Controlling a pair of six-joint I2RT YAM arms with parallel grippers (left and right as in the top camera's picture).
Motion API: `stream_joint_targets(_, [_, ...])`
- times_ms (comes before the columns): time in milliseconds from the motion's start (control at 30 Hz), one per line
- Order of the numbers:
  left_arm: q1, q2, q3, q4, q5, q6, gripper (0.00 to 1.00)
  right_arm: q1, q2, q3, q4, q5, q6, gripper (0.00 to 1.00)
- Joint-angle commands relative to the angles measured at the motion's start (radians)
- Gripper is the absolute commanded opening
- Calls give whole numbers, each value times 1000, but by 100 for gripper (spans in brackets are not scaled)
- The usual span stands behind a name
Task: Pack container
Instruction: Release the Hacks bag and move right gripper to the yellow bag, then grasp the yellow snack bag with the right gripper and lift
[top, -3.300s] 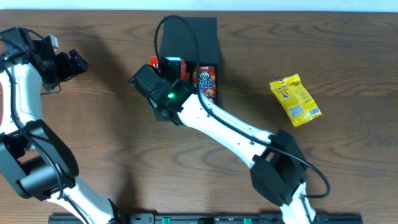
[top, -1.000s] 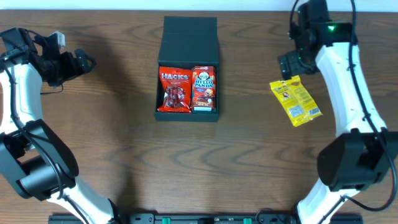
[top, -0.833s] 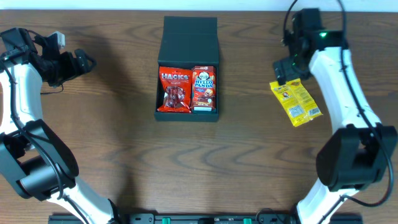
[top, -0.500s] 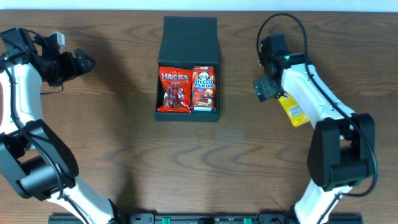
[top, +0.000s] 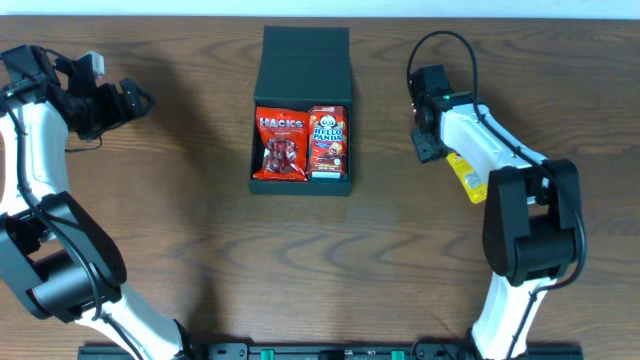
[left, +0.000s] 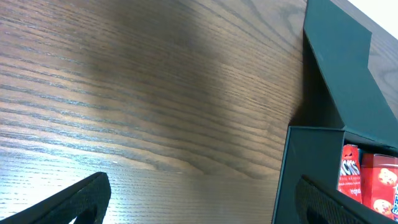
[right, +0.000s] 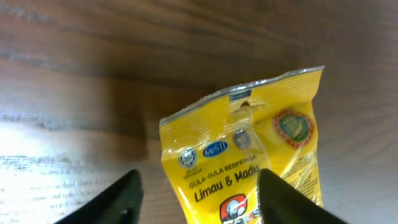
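The dark grey-green container (top: 305, 58) lies at the table's middle back with its flap lid open. It holds a red Hacks packet (top: 280, 143) and a red Hello Panda packet (top: 329, 140). A yellow candy packet (top: 472, 178) lies to the right; in the right wrist view the yellow packet (right: 249, 155) sits flat between my fingers. My right gripper (top: 432, 150) (right: 199, 199) is open over its top end. My left gripper (top: 135, 100) (left: 205, 205) is open and empty at the far left. The container (left: 311, 168) shows at the right of the left wrist view.
The brown wooden table (top: 200, 250) carries nothing else. The right arm (top: 500, 150) arches over most of the yellow packet. A white wall edge runs along the back.
My right arm left the container, swung to the far right, then came back left and down over the yellow packet's top end. The left arm has moved only slightly.
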Motion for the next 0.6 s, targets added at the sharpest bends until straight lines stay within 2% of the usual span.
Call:
stream_joint_targets(0, [2,-23,29,-5,-11,-11,95,-6,16,-5,6,27,8,55])
stream_joint_targets(100, [2,-23,29,-4,-11,-11,96,-14,27,-5,6,26,8,54])
stream_joint_targets(200, [2,-23,29,-3,-11,-11,95,-15,39,-5,8,22,8,48])
stream_joint_targets(367, [2,-23,29,-3,-11,-11,96,-15,56,-5,26,23,8,45])
stream_joint_targets(467, [2,-23,29,-4,-11,-11,96,-16,61,-5,27,23,8,30])
stream_joint_targets(567, [2,-23,29,-4,-11,-11,96,-16,61,-5,28,23,8,9])
